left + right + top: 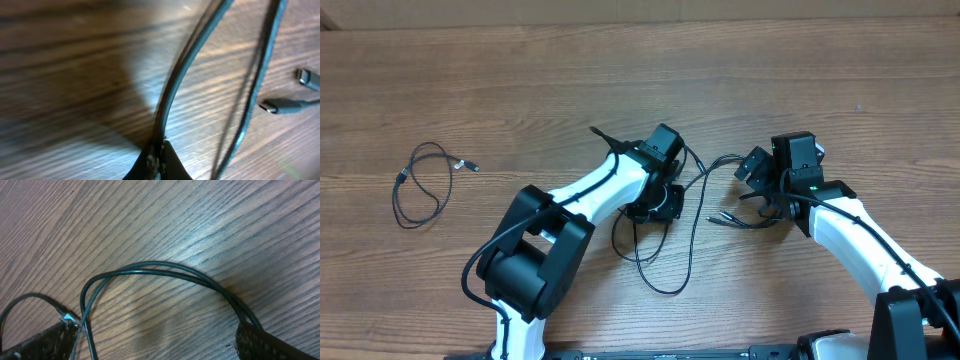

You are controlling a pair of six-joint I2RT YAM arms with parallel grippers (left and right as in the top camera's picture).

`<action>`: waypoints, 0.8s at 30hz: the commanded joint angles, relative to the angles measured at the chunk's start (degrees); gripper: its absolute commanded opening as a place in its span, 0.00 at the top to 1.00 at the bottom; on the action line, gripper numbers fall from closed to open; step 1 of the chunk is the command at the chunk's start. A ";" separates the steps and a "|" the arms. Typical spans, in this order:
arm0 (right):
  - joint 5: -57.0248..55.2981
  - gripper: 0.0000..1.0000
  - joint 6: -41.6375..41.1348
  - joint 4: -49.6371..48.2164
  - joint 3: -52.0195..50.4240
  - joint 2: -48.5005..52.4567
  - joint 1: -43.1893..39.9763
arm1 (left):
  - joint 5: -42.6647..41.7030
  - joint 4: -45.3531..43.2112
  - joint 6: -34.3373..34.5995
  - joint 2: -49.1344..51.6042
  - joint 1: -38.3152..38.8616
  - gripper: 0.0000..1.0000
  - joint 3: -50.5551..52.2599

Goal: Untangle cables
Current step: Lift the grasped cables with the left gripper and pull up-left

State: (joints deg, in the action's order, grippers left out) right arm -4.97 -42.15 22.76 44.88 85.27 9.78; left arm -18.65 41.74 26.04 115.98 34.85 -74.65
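Black cables (pixel 692 222) tangled on desk (pixel 520 80) between both arms; 1 lone cable (pixel 420 185) well apart, far left. Left hand (pixel 157 159) clamped on a strand, moving it; right hand (pixel 160 342) spread wide astride a loop.

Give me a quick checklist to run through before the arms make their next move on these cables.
1. The left gripper is shut on a cable: ok.
2. The right gripper is open and holds nothing: ok.
3. Two strands lie within the right gripper's span, ready to be gripped: ok.
4. Which of those strands lies on top: cannot tell.
5. The plugs are in sight, lying beside the held cable: ok.
6. The spare cable lies far left, apart from both arms: ok.
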 commanded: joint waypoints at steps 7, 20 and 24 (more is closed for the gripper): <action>-0.98 0.00 0.15 -0.13 -0.68 -0.28 -0.15 | 7.04 1.49 -0.81 0.39 -3.10 0.96 0.61; -0.98 0.00 0.15 -0.11 -0.68 -0.28 -0.15 | 7.26 -4.24 -4.24 -24.30 -3.39 0.96 0.57; -0.98 0.00 0.15 -0.11 -0.68 -0.28 -0.15 | 7.28 -6.78 -4.92 -33.09 -3.39 0.96 0.57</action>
State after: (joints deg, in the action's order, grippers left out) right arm -4.97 -42.15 22.76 44.88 85.27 9.78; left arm -11.94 35.70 23.14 88.31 31.73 -73.67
